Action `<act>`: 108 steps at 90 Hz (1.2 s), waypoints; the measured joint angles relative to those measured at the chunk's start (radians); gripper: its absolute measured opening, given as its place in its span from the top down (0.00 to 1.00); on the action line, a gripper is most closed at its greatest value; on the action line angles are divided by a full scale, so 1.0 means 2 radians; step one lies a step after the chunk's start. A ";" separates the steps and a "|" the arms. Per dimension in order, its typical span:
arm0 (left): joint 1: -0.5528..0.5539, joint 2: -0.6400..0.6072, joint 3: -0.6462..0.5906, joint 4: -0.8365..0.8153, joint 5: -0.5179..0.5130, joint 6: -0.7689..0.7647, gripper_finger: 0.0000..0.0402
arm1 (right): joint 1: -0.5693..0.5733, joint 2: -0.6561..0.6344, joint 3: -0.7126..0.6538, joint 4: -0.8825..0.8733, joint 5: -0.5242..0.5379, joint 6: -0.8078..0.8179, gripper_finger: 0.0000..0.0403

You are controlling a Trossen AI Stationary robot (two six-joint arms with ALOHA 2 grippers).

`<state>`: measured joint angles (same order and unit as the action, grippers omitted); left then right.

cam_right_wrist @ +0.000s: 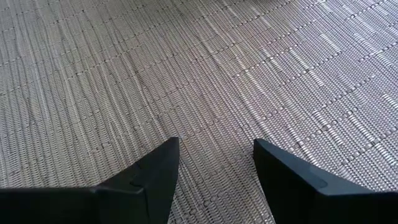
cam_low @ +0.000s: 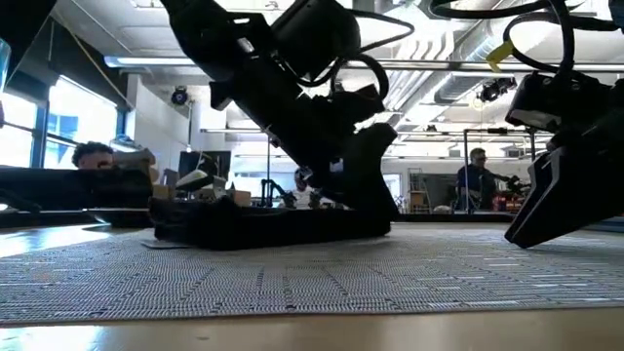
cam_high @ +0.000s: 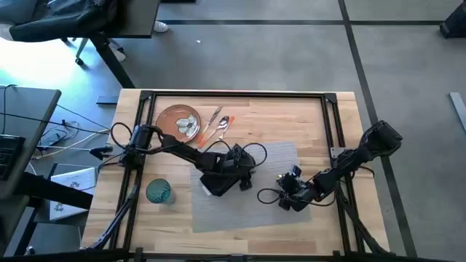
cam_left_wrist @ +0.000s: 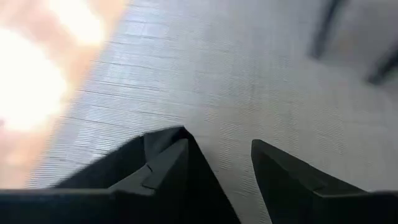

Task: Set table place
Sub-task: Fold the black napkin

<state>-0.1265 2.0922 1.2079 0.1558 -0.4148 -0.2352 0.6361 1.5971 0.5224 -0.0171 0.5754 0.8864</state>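
A grey placemat (cam_high: pixel 262 196) lies on the light-wood table (cam_high: pixel 328 124). On its left part rests a flat black napkin (cam_high: pixel 215 186), also seen in the low view (cam_low: pixel 244 226). My left gripper (cam_left_wrist: pixel 219 144) is open and low over the napkin's right end (cam_low: pixel 375 216), with bare mat between its fingertips. My right gripper (cam_right_wrist: pixel 216 144) is open just above the mat's right part (cam_high: pixel 290 198), holding nothing. The orange-brown plate (cam_high: pixel 186 121) and the orange-handled cutlery (cam_high: pixel 218 125) lie at the far left. The teal glass (cam_high: pixel 159 191) stands left of the mat. My left gripper comes down slanting onto the right end of the napkin (cam_low: pixel 366 222). A dark edge (cam_left_wrist: pixel 163 142) lies against one finger. I cannot tell whether the fingers touch the cloth. Nothing sits between them but the mat.
Black frame bars run along the table's far, left and right sides (cam_high: pixel 240 94). A desk with cables (cam_high: pixel 44 138) stands left of the table, and people sit in the room behind (cam_low: pixel 478 180).
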 joint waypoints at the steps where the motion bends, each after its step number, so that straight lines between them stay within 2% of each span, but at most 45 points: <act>1: 0.001 0.000 0.000 0.001 -0.005 0.000 0.60 | 0.000 0.000 0.000 0.000 0.000 0.000 0.52; 7: 0.004 -0.001 0.000 0.011 -0.027 -0.002 0.60 | 0.000 0.000 0.000 0.000 0.000 0.001 0.52; 13: 0.006 -0.008 0.000 0.026 -0.022 -0.004 0.60 | 0.000 0.000 0.000 0.000 0.000 0.001 0.52; 27: -0.007 -0.044 0.018 0.006 0.058 0.026 0.60 | 0.000 0.000 0.000 0.000 -0.002 0.001 0.52; 32: -0.012 -0.053 0.023 -0.015 0.065 0.046 0.60 | 0.000 0.000 0.000 0.000 -0.002 -0.001 0.52; 35: -0.015 -0.057 0.023 -0.030 0.058 0.060 0.60 | 0.000 0.000 0.000 0.000 -0.003 -0.001 0.52; 45: -0.007 -0.059 0.022 -0.046 -0.014 0.109 0.60 | 0.000 0.000 0.000 0.001 -0.002 -0.003 0.52; 51: 0.008 -0.059 0.022 -0.044 -0.018 0.122 0.60 | 0.000 0.000 0.000 0.002 -0.001 -0.003 0.52; 65: 0.055 -0.057 0.016 -0.080 0.009 0.056 0.60 | 0.000 0.000 0.000 0.004 0.000 0.015 0.52; 78: 0.093 -0.057 0.004 -0.116 0.007 0.006 0.60 | 0.000 0.000 0.000 0.006 0.000 0.024 0.52; 108: 0.126 -0.057 -0.002 -0.178 0.046 -0.002 0.60 | 0.000 0.000 0.000 0.008 0.000 0.026 0.52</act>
<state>0.1258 1.9781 1.2034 -0.1998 -0.3235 -0.2386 0.6353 1.5978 0.5220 -0.0006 0.5758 0.9375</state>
